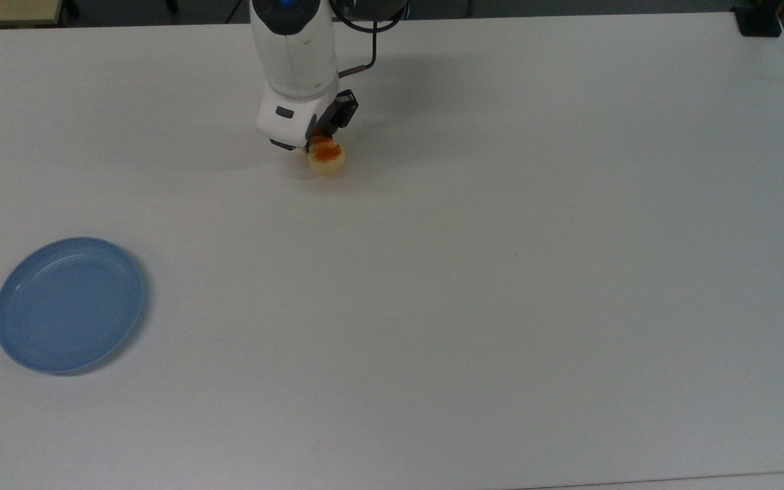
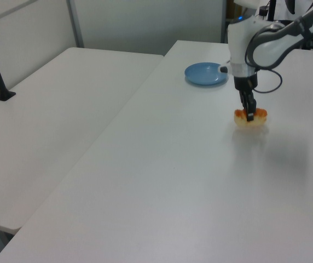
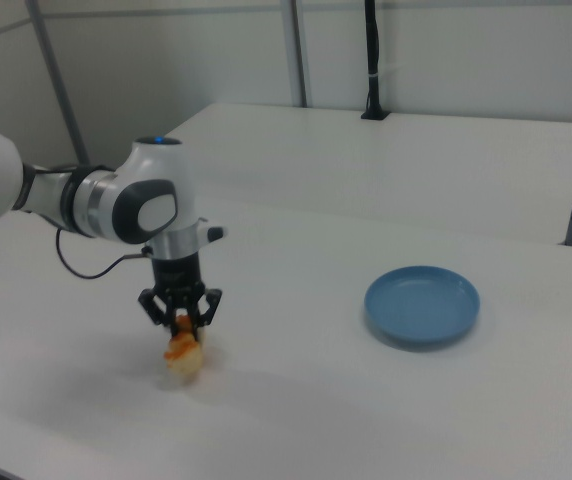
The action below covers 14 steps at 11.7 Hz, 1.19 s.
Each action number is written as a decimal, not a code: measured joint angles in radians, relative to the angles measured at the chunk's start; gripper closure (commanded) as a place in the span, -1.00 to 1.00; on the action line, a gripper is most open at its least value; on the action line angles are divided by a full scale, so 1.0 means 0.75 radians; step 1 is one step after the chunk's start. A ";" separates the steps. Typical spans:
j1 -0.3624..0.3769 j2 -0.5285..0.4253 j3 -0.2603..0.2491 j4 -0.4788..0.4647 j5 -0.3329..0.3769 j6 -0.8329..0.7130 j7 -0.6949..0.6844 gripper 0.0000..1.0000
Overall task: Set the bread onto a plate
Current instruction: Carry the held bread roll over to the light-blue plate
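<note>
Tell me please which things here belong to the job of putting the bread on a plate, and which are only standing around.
Belong to the job:
- bread, just off the table in the tool
- tool, closed on the bread
- plate, blue, nothing on it, far from the bread

Only standing around:
- second white table, beside the work table
- black pole, on a table at the back
</note>
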<state>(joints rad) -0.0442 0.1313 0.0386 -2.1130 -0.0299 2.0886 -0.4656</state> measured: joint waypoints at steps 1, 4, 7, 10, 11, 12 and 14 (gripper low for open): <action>-0.040 -0.004 -0.001 0.056 0.000 -0.036 0.000 0.39; -0.187 -0.003 -0.006 0.271 0.000 -0.151 0.001 0.43; -0.278 0.040 -0.037 0.496 0.038 -0.248 0.046 0.43; -0.287 0.209 -0.092 0.711 0.040 -0.251 0.248 0.40; -0.288 0.289 -0.105 0.788 0.040 -0.250 0.313 0.40; -0.288 0.371 -0.118 0.871 0.040 -0.246 0.368 0.40; -0.288 0.494 -0.142 0.995 0.040 -0.177 0.483 0.40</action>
<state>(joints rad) -0.2604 0.5019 -0.0679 -1.3667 -0.0003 1.9560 -0.1037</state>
